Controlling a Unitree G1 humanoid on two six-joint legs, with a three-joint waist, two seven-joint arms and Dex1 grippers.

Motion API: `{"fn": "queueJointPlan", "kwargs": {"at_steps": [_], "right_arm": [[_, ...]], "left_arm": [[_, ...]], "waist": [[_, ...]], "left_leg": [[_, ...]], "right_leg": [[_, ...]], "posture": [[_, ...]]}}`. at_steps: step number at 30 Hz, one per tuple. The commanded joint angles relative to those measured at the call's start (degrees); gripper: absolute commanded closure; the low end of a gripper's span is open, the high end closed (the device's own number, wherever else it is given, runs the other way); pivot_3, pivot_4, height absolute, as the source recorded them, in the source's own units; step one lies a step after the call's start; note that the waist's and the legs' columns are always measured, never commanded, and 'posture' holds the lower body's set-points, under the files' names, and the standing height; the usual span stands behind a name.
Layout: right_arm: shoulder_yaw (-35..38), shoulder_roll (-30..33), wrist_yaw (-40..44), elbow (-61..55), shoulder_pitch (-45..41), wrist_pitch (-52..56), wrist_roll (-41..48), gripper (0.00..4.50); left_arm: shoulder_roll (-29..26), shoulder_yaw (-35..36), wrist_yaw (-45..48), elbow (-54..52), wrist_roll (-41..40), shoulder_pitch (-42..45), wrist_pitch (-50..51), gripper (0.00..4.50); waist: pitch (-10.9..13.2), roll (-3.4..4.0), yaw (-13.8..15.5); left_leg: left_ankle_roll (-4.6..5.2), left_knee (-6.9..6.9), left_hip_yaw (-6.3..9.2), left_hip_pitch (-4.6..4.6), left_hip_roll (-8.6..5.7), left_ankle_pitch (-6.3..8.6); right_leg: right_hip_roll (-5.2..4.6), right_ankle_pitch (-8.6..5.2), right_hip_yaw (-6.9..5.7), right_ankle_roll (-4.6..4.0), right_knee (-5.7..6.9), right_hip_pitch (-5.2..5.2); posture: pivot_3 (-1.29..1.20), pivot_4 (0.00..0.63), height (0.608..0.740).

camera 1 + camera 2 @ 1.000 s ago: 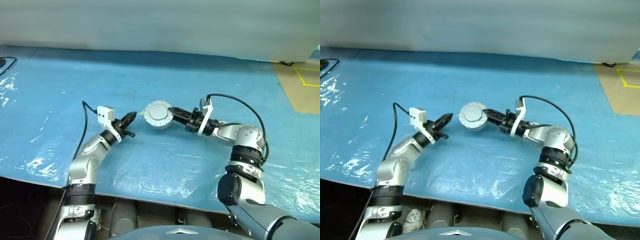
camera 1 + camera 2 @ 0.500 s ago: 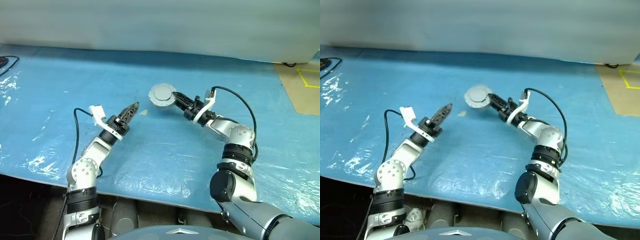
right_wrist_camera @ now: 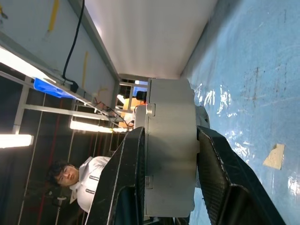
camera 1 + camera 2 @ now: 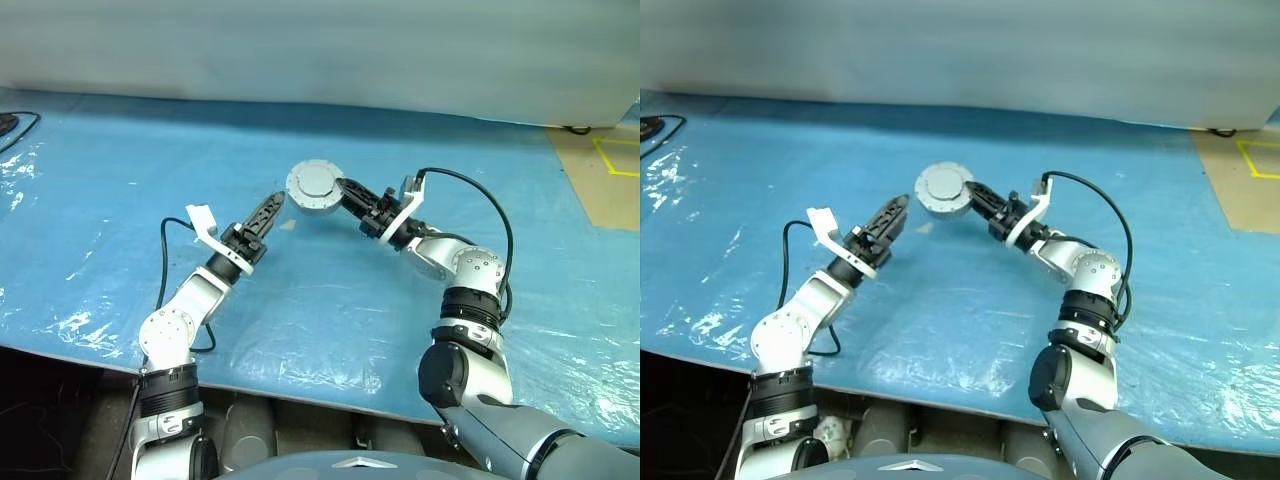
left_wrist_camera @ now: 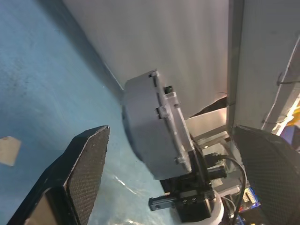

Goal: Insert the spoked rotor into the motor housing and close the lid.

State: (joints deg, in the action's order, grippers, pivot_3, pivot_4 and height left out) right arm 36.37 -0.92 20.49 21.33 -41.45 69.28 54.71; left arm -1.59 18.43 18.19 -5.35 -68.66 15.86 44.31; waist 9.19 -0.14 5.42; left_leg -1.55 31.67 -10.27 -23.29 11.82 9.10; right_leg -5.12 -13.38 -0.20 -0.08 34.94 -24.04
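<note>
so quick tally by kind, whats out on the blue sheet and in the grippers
grey round motor assembly, held in the right gripper: 1
small tan scrap on the blue sheet: 1
grippers, counting the open left gripper: 2
total: 4

you've got a plain silver-grey motor housing (image 4: 315,187), black fingers (image 5: 86,164) with a fine woven texture, bright blue table cover (image 4: 120,170) with shiny clear film, tan floor (image 4: 600,180) with yellow tape lines (image 4: 612,155)
</note>
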Motion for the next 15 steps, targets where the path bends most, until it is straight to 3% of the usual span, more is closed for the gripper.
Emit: {"fn": "queueJointPlan", "kwargs": {"at_steps": [1, 15], "right_arm": [[-1.74, -0.25, 1.87, -4.25, -0.14, 0.70, 4.61, 3.29], [-6.32, 0.11, 2.75, -7.02, 2.24, 0.49, 7.43, 3.29]], "left_arm": [[-0.03, -0.89, -0.05, -1.11, -1.83, 0.83, 0.81, 0.06], [0.46, -3.12, 1.23, 1.56, 2.73, 1.63, -1.51, 0.06]], "waist": [[0.00, 0.00, 0.01], [0.00, 0.00, 0.04]], "left_leg": [[0.00, 0.01, 0.01, 0.00, 0.00, 0.00], [0.00, 0.45, 0.17, -0.03, 0.00, 0.00]], "right_leg": [[0.00, 0.00, 0.00, 0.00, 0.01, 0.00], [-0.01, 0.06, -0.01, 0.10, 0.22, 0.12]], "posture": [[0.00, 0.150, 0.740], [0.00, 0.150, 0.740]]}}
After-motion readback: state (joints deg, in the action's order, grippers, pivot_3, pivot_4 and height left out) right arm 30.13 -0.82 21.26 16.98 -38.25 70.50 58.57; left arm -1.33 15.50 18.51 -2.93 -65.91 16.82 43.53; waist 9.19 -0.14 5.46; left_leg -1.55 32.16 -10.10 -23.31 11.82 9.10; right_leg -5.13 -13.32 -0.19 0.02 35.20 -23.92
